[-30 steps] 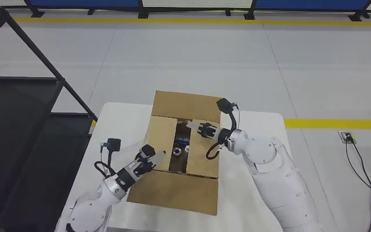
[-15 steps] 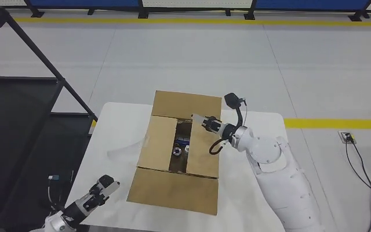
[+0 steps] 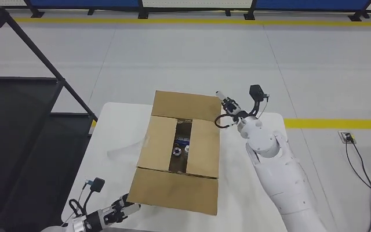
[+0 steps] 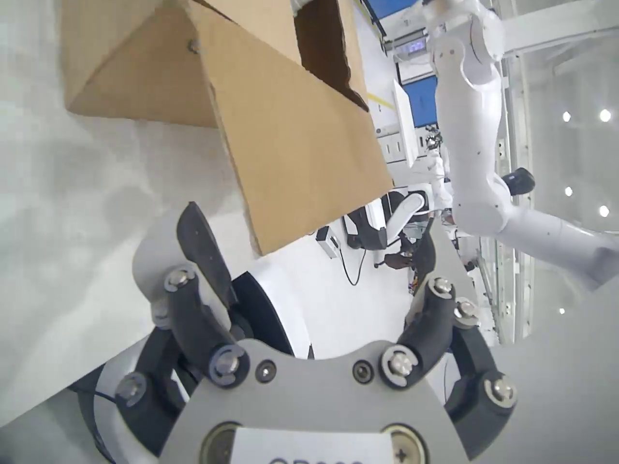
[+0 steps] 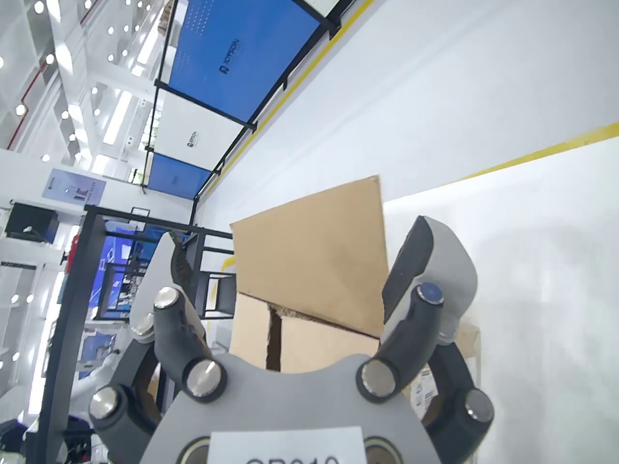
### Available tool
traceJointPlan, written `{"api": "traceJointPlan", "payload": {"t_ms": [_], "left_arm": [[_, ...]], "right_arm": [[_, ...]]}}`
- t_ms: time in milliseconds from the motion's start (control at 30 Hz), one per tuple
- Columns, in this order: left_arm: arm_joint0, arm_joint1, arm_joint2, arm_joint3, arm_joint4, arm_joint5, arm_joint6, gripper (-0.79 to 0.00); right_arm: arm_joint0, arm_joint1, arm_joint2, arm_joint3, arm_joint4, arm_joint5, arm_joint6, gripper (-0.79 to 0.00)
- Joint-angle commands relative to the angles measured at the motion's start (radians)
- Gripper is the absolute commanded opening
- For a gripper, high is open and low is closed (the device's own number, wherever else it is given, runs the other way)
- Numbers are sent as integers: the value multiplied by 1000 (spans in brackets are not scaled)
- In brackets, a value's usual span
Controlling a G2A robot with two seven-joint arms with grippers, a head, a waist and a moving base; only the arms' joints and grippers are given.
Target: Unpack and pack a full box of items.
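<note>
Cardboard box [image 3: 179, 152] sits mid-frame on the white table [image 3: 116, 130]. It is one box with four flaps. Two flaps spread outward toward top and bottom, and two side flaps half-cover a narrow gap where small items [image 3: 181, 148] lie, too shadowed to count. Bare tabletop lies left of it, with a thinner strip on the right. The left gripper [image 3: 128, 204], at lower left just beside the bottom flap's corner, is spread and empty. The right gripper [image 3: 222, 98], by the box's upper right corner, is likewise spread and empty.
</note>
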Motion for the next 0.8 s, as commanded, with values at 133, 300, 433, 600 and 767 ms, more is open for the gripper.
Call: {"api": "traceJointPlan", "payload": {"t_ms": [133,300,433,600,767], "left_arm": [[-5,9,24,-17,-52,-16,-11,0],[-8,15,40,-48,-82,-18,3,0],[-17,20,49,-83,-86,-8,28,0],[-33,25,63,-115,-115,22,61,0],[-65,28,86,-139,-120,67,114,0]], "right_arm": [[93,-24,-58,198,17,-38,-6,0],[152,-38,-70,319,85,-137,42,0],[183,-40,-54,377,138,-218,86,0],[191,-34,-24,394,196,-295,146,0],[190,-21,10,385,230,-346,211,0]]}}
